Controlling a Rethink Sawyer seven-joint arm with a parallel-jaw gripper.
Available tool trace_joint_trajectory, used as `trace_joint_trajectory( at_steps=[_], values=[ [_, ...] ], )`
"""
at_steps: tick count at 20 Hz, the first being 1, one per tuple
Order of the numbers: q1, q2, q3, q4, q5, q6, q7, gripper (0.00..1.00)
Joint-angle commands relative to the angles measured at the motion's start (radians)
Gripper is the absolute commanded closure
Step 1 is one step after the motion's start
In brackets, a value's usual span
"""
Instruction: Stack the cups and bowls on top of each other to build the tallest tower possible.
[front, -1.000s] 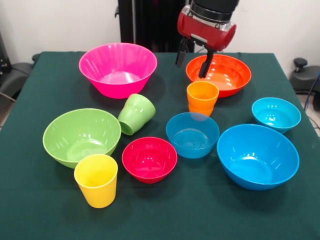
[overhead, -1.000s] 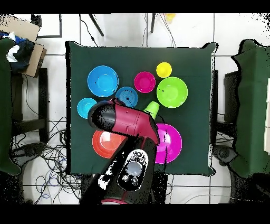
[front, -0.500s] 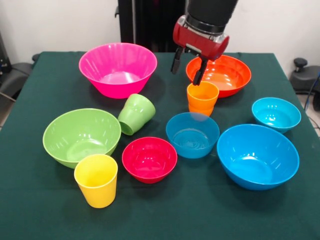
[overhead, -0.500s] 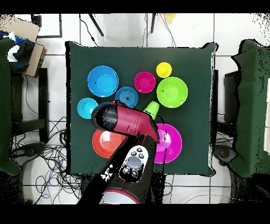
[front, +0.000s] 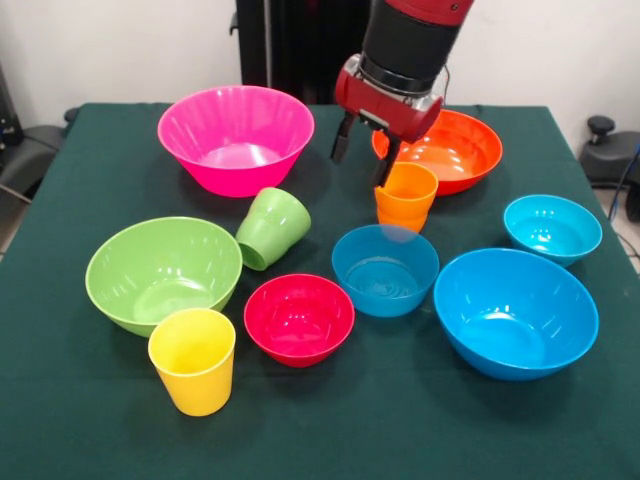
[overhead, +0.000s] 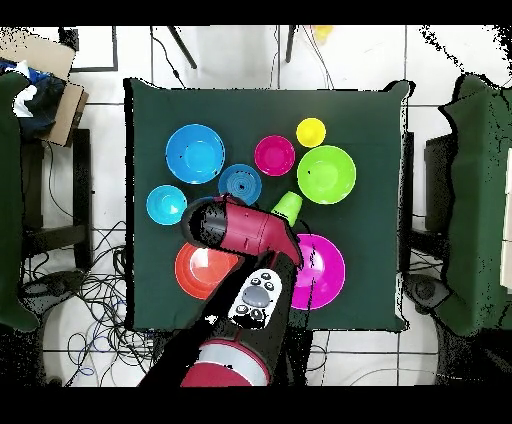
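My gripper (front: 362, 157) hangs open and empty just behind and left of the upright orange cup (front: 405, 196), with one fingertip (front: 384, 176) near its rim. The green cup (front: 272, 228) leans tilted against the light green bowl (front: 163, 272). The yellow cup (front: 192, 360) stands upright at the front. Also on the table are the pink bowl (front: 235, 138), orange bowl (front: 455, 150), red bowl (front: 299, 318), a small blue bowl (front: 385, 268), a small cyan bowl (front: 552, 228) and a large blue bowl (front: 515, 312). In the overhead view the arm (overhead: 240, 228) hides the orange cup.
A dark green cloth covers the table (front: 90, 420). Everything stands separately, nothing stacked. From above, black stands flank the table and cables (overhead: 90, 290) lie on the floor beside it.
The gripper has shifted left in the front view and come lower, from over the orange bowl to beside the orange cup. It stays open. No cup or bowl has moved.
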Motion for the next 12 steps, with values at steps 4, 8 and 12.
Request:
trace_joint_trajectory(
  at_steps=[4,8,12],
  values=[
    [-0.024,0.036,0.049,-0.068,-0.007,-0.013,0.121,0.00],
    [-0.040,0.034,0.061,-0.076,-0.015,-0.013,0.097,0.00],
    [-0.042,0.039,0.066,-0.074,-0.015,-0.024,0.099,0.00]
  ],
)
